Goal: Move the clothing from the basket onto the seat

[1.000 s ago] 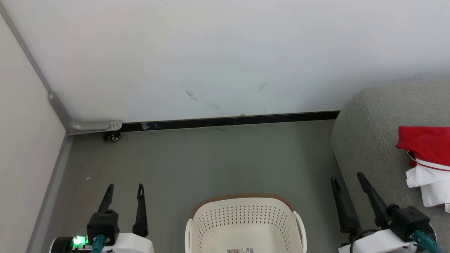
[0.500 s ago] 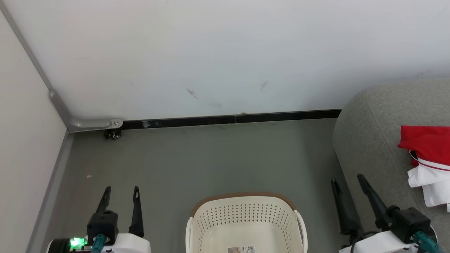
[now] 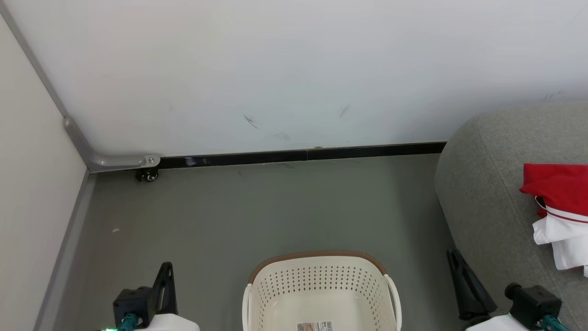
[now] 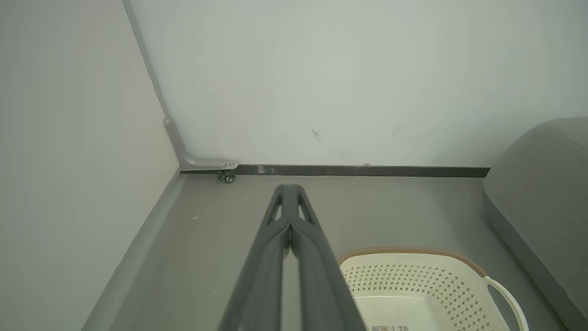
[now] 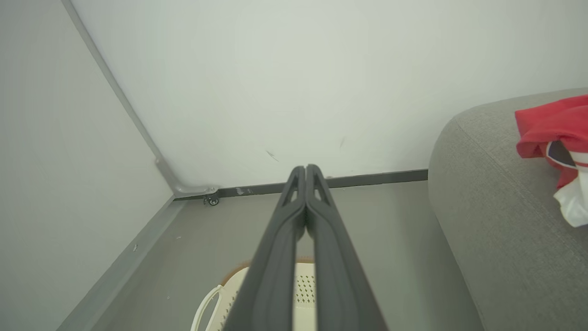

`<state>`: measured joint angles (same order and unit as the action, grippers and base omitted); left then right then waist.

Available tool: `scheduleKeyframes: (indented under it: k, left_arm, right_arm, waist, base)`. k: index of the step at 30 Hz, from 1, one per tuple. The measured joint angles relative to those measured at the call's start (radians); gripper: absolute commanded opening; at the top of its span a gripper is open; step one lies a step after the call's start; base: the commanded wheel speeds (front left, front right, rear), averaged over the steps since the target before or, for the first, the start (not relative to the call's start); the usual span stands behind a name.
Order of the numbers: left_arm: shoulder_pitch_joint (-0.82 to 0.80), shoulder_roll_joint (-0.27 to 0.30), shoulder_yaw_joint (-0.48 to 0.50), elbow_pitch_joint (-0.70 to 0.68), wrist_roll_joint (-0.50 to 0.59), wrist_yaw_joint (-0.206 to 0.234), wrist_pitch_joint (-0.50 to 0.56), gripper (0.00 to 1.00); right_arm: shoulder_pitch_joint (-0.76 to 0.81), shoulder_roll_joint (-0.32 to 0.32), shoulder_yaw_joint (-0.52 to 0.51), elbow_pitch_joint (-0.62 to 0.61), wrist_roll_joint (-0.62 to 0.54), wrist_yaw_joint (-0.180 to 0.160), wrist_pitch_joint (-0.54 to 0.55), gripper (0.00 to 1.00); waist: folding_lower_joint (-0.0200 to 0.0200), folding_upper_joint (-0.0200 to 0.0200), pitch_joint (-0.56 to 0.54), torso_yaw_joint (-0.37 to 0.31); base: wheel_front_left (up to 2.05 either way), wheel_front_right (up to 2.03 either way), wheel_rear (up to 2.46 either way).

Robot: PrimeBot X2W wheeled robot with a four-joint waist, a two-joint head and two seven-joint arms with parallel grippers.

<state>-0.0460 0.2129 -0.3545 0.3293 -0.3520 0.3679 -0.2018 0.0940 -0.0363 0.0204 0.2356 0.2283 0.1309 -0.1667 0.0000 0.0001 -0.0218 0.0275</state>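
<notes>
Left hand (image 3: 167, 267) and right hand (image 3: 453, 255) have snapped closed, empty

Left of the basket (image 3: 317, 254), the left pincer (image 3: 167, 269) brought its two spread fingers together, and right of the basket the right pincer (image 3: 454, 257) did likewise. Both also drew back lower, toward the basket's near end.
</notes>
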Motion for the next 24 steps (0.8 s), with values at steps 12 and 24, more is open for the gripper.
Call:
scheduleKeyframes:
  k: [12,24]
  left_arm:
    - [0.001,-0.023,0.057,-0.023,-0.196,-0.061,0.036,0.00]
    - [0.003,-0.043,0.117,-0.044,-0.359,-0.129,0.081,0.00]
  right_arm:
    - [0.000,0.000,-0.007,-0.009,0.226,0.000,0.022,0.00]
    - [-0.015,-0.001,-0.022,-0.009,0.411,0.000,0.059,0.00]
  waist:
    - [0.0016,0.0000,0.003,-0.005]
    - [0.0127,0.0000,-0.001,-0.009]
  base:
    - [0.00,0.00,0.00]
    - [0.00,0.00,0.00]
